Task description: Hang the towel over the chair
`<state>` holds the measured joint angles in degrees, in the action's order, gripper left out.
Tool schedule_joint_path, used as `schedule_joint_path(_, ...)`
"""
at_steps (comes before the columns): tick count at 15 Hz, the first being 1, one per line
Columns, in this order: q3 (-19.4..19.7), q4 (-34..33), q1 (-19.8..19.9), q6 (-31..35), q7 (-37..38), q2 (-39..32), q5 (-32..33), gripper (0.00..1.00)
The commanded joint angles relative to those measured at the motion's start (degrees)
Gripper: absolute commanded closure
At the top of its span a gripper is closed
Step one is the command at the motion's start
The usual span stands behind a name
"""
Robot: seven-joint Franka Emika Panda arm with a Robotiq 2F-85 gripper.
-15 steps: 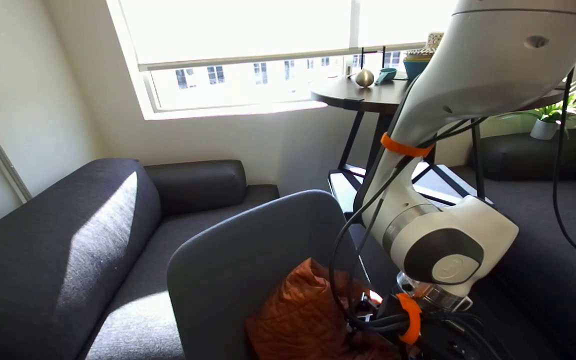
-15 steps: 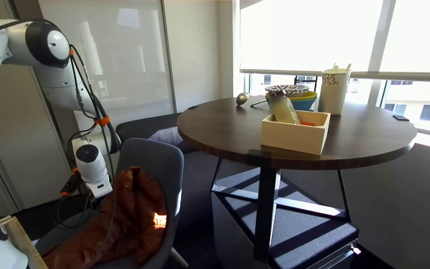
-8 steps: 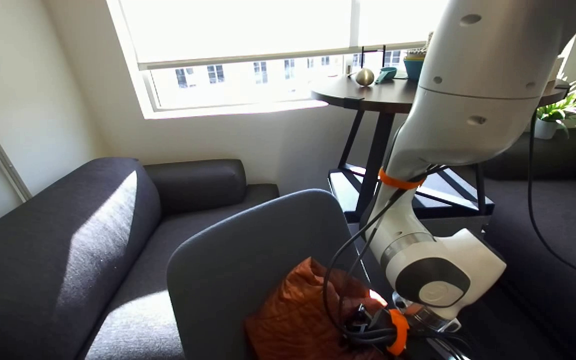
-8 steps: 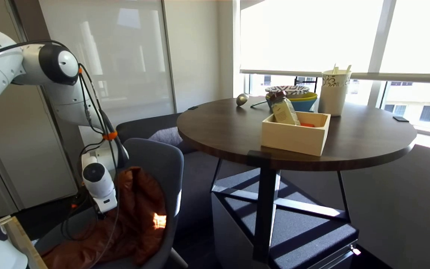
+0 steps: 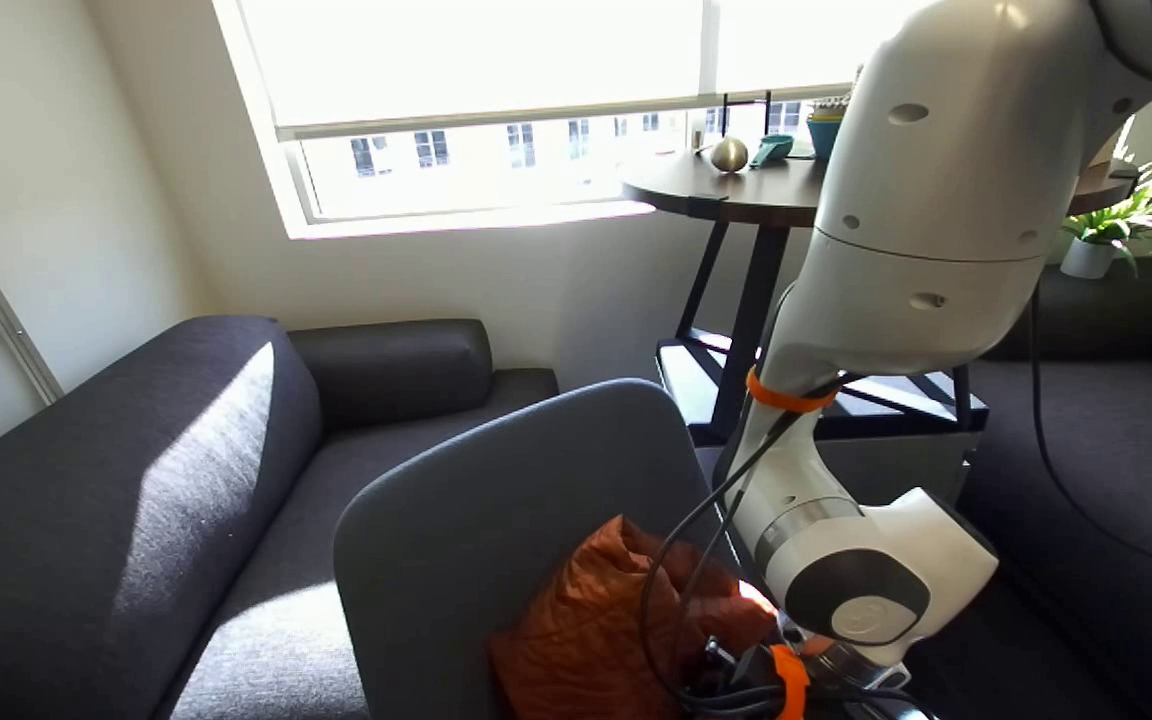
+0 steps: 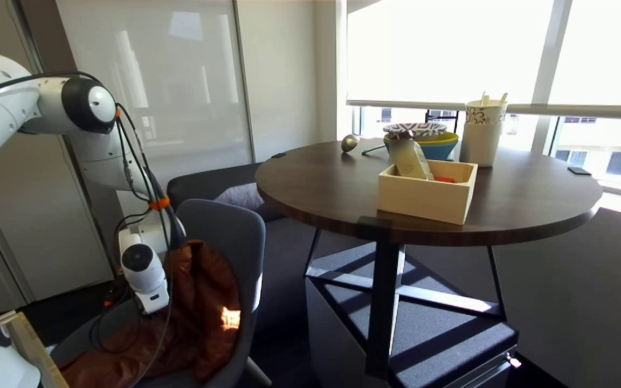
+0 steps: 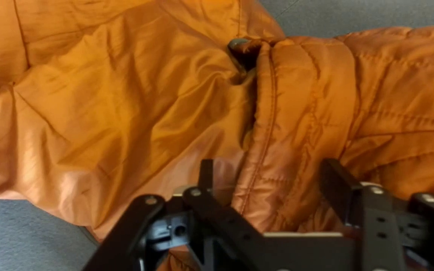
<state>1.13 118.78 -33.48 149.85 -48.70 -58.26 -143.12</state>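
The towel, a rust-orange quilted and wrinkled cloth, lies bunched on the seat and against the backrest in both exterior views (image 5: pixel 586 625) (image 6: pixel 202 318). It fills most of the wrist view (image 7: pixel 307 101). The chair has a grey-blue rounded backrest (image 5: pixel 496 500), also seen in an exterior view (image 6: pixel 229 221); its grey surface shows at the wrist view's lower left (image 7: pixel 40 229). My gripper (image 7: pixel 269 177) points at the towel with its fingers apart, one each side of a raised stitched fold. Whether the tips touch cloth I cannot tell. In the exterior views the fingers are hidden.
A round dark table (image 6: pixel 316 178) holds a wooden box (image 6: pixel 423 196), bowls and a tall cup (image 6: pixel 483 132). Dark grey sofas (image 5: pixel 86 500) stand beside and behind the chair. Loose cables (image 5: pixel 651 580) hang from the arm near the towel. A wooden edge (image 6: pixel 33 345) is by the arm base.
The arm has moved down toward the towel, and to the right in the exterior view with the table in front. The last half second shows only a small further lowering. Towel and chair look unchanged.
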Motion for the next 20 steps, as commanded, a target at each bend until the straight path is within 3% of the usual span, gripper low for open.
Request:
schedule_joint_path(1, 1.5, -1.4, -1.8, -0.5, 0.7, -0.8, -1.9, 0.58)
schedule_joint_path(7, 1.8, -2.5, -1.8, 0.0, 1.1, -1.8, -1.8, 1.0)
schedule_joint_path(12, 2.0, -1.2, -2.0, -0.4, 0.8, -0.3, -1.5, 0.99)
schedule_joint_path(14, 1.0, 2.9, -1.2, -3.6, 0.1, 4.1, 0.4, 0.99)
schedule_joint_path(19, 1.2, 14.5, -1.4, -12.2, -11.6, 19.3, -3.2, 0.99)
schedule_joint_path(20, 1.5, 15.7, 0.3, -12.9, -12.0, 22.3, -0.4, 0.99)
